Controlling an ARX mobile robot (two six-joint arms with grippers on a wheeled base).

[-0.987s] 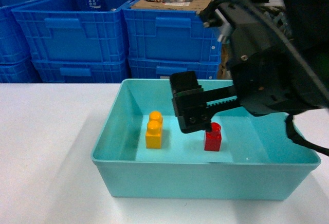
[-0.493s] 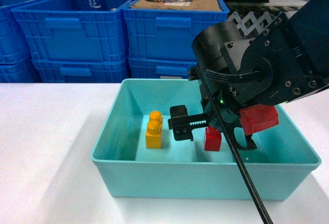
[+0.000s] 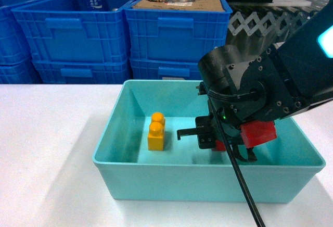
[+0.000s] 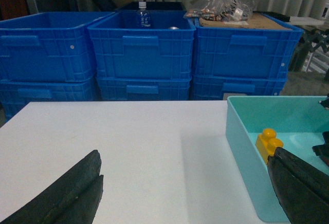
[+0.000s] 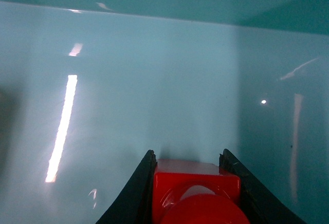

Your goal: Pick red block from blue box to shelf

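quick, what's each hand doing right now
Left hand: open, holding nothing, over the white table.
Right hand: down in the blue box, fingers closed on the red block.

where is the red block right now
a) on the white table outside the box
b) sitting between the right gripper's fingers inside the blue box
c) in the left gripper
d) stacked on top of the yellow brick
b: the right wrist view shows the red block flanked by the two dark fingers of the right gripper, with the blue box wall behind; the head view puts it inside the box, apart from the yellow brick.
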